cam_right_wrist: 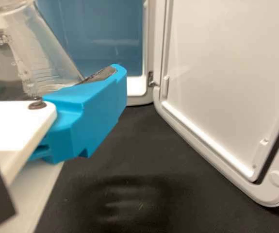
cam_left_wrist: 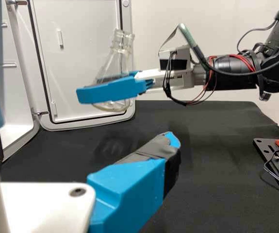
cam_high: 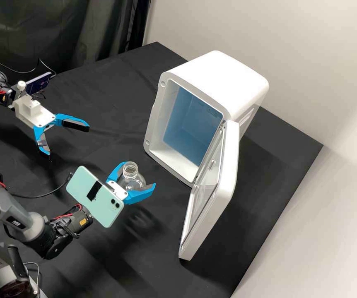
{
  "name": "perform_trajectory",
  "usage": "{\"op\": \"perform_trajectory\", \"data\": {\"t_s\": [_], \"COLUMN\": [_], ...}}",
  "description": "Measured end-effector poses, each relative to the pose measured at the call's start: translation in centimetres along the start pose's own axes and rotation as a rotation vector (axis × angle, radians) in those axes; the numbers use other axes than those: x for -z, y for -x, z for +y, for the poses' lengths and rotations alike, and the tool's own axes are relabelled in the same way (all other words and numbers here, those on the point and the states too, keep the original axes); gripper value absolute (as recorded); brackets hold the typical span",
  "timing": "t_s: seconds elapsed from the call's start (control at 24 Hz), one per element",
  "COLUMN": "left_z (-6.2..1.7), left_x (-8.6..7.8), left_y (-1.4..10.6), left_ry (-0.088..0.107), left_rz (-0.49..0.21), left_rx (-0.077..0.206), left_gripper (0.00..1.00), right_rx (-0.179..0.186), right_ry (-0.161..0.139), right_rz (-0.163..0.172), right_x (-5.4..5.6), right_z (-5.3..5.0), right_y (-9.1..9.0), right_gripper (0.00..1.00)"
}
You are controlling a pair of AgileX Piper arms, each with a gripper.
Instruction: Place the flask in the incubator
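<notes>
The clear glass flask (cam_high: 131,175) hangs upright above the bench, and my right gripper (cam_high: 135,181) is shut on its body, a short way in front of the incubator (cam_high: 224,80). The incubator is a white box with a blue inside, standing upright, its door (cam_high: 211,194) swung wide open toward the front. In the right wrist view the flask (cam_right_wrist: 27,53) sits between the blue fingers (cam_right_wrist: 88,107), with the blue cavity (cam_right_wrist: 100,34) and the door (cam_right_wrist: 226,87) ahead. My left gripper (cam_high: 64,138) stands open and empty, off to the left. From the left wrist I see the flask (cam_left_wrist: 115,63) in front of the door (cam_left_wrist: 81,39).
The black bench (cam_high: 104,95) ends at an edge to the right of the incubator, with a white wall beyond. A mint-green phone (cam_high: 95,200) is mounted on the right arm's wrist. Cables (cam_high: 42,192) lie on the bench at the left.
</notes>
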Motion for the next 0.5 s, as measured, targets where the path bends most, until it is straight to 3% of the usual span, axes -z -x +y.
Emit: {"op": "perform_trajectory", "data": {"t_s": [0.12, 0.5], "left_z": [0.00, 0.00], "left_x": [0.00, 0.00], "left_y": [0.00, 0.00], "left_ry": [0.000, 0.000], "left_rz": [0.000, 0.000], "left_rx": [0.000, 0.000], "left_gripper": [1.00, 1.00], "right_rx": [-0.018, -0.018], "right_ry": [-0.012, -0.014], "right_rz": [0.000, 0.000], "right_x": [-0.02, -0.02], "right_z": [0.36, 0.36], "right_y": [0.14, 0.14], "right_gripper": [0.00, 0.00]}}
